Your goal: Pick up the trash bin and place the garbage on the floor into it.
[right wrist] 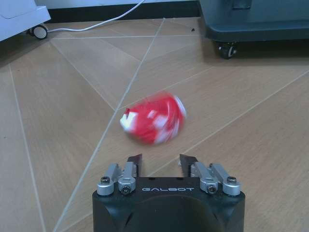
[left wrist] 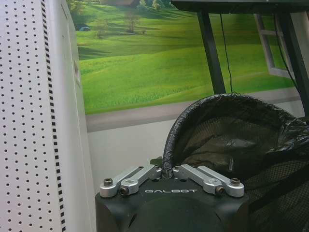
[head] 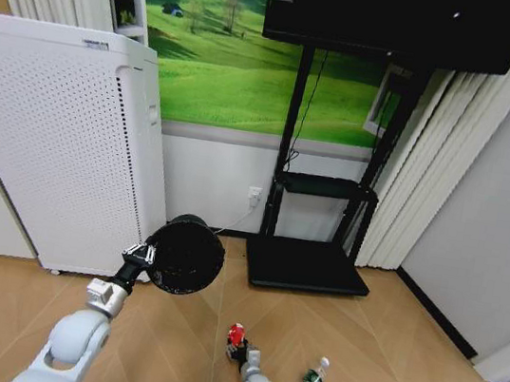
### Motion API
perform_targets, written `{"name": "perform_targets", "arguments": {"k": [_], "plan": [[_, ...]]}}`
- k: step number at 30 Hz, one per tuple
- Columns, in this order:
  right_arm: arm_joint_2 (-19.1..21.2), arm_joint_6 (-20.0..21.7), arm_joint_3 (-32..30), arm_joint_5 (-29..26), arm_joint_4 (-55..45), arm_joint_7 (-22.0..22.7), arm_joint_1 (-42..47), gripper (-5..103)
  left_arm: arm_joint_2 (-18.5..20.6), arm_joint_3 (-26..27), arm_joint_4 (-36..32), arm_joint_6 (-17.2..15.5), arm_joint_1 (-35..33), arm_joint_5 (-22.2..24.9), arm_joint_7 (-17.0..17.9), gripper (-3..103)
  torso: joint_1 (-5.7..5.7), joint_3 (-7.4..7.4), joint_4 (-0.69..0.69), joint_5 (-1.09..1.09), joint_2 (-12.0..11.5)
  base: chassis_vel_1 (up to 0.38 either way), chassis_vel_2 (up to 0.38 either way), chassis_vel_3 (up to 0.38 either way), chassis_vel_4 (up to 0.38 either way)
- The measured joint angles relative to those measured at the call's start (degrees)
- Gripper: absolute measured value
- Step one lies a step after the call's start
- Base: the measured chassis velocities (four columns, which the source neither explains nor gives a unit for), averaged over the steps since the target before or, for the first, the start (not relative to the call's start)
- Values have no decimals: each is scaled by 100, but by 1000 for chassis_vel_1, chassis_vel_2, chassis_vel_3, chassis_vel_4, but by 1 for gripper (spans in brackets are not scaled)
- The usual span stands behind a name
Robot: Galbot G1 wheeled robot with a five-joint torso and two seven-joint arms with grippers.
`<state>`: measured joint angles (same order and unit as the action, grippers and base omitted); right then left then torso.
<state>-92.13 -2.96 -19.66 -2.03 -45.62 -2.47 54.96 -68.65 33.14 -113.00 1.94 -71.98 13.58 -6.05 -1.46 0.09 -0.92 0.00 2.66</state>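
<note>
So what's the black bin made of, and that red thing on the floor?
The trash bin, held at its rim by the left gripper, looks like fine mesh, likely metal, with a shiny, wrinkled black plastic liner folded over the edge. The red scrap, lying on the floor just ahead of the right gripper, looks like crumpled red-and-white wrapper, maybe plastic or foil, but it is too blurred to be sure.

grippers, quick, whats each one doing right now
Left gripper: shut on the rim of the trash bin, held up off the floor.
Right gripper: open, empty, low, just behind the red scrap.
</note>
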Motion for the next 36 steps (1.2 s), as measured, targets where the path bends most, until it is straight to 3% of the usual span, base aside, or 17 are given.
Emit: {"name": "perform_targets", "arguments": {"k": [1, 5, 9, 10, 12, 14, 17, 23, 29, 36], "plan": [[0, -8, -14, 13, -19, 12, 13, 41, 1, -1, 8, 0, 9, 2, -4, 3, 0, 0, 0, 0, 0, 0, 0, 0, 0], [0, -17, -42, 74, -54, 28, 45, 35, -10, 6, 20, 5, 4, 3, -32, 3, 0, 0, 0, 0, 0, 0, 0, 0, 0], [0, -18, -55, 129, -128, 44, 76, 13, -48, 28, 44, 34, -13, -3, -64, 3, 0, 0, 0, 0, -1, 0, 0, 0, 0], [0, -18, -55, 129, -128, 44, 76, 13, -48, 28, 44, 34, -13, -3, -64, 3, 0, 0, 0, 0, -1, 0, 0, 0, 0], [0, -6, -53, 156, -207, 48, 89, 3, -58, 47, 57, 35, -5, -1, -64, 3, 0, 0, 0, 0, 0, 0, 0, 0, 0], [0, -6, -54, 182, -232, 44, 90, 3, -60, 59, 63, 35, 2, 1, -62, 3, 0, 0, 0, 0, 0, 0, 0, 0, 0], [0, -7, -66, 214, -296, 39, 89, 7, -75, 101, 93, 35, 14, 5, -52, 3, 0, 0, 0, 0, 0, 0, 0, 0, 0], [0, -16, -318, 570, -1057, -60, 342, 33, -82, 133, 101, 35, -10, 10, -33, 3, 0, 0, 0, 0, 0, 0, 0, 0, 0], [0, -24, -506, 807, -1869, 33, 594, 49, -94, 103, 111, 37, 0, -2, -44, 3, 0, 0, 0, -1, 0, 0, 0, 0, 0], [-1, 232, -813, 662, -3045, 217, 878, 83, -175, 113, 169, 39, 10, -38, -65, 3, 0, 0, 0, 1, 0, 0, 0, 0, 0]]}}
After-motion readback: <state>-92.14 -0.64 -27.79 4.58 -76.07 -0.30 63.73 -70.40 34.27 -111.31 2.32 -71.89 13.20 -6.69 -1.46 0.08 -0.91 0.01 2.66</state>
